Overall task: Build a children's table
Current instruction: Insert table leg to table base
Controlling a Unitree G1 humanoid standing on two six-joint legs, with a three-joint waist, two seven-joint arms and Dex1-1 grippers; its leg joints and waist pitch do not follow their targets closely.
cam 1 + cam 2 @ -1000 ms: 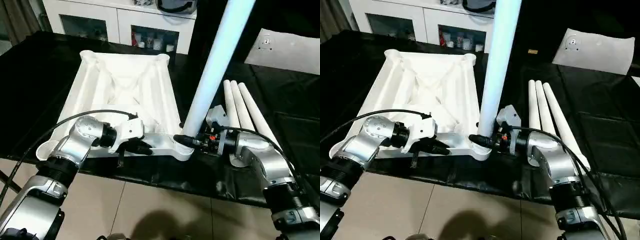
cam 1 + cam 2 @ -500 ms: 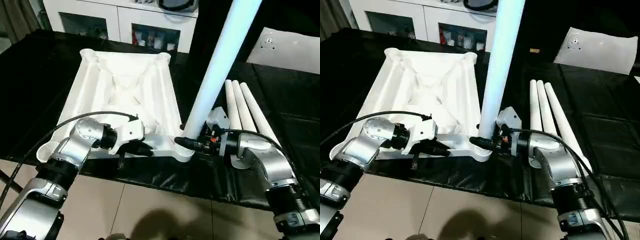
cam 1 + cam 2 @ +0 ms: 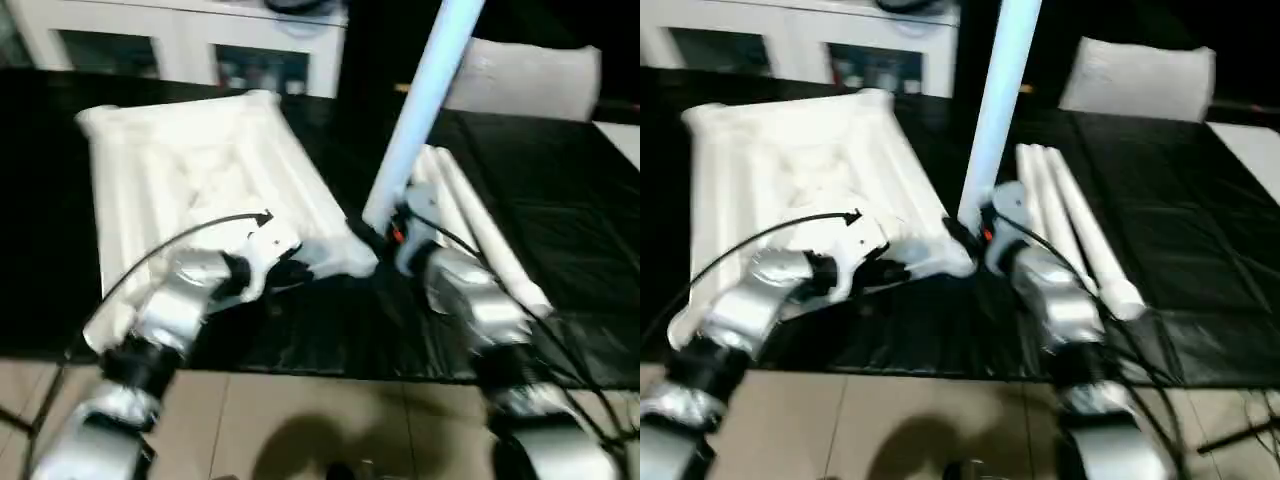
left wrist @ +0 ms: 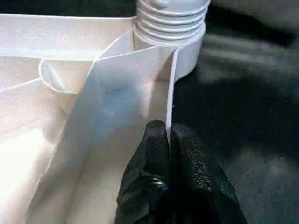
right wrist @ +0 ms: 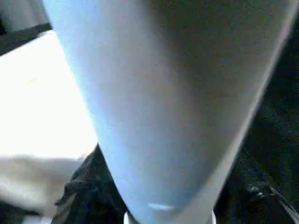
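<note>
The white tabletop lies upside down on the black-covered table, ribs up. One long white leg stands upright in its near right corner socket, whose ridged collar shows in the left wrist view. My right gripper is shut on the leg's base, with a black finger on each side of the leg. My left gripper is shut on a thin wall of the tabletop just short of that socket. Three more legs lie side by side to the right.
A white cabinet with dark compartments stands behind the table. A white pillow-like slab lies at the back right. The table's near edge runs just under my forearms, with tiled floor below.
The whole picture has swung and blurred, so the camera has moved. Both grippers keep their holds and the leg still stands in the corner socket.
</note>
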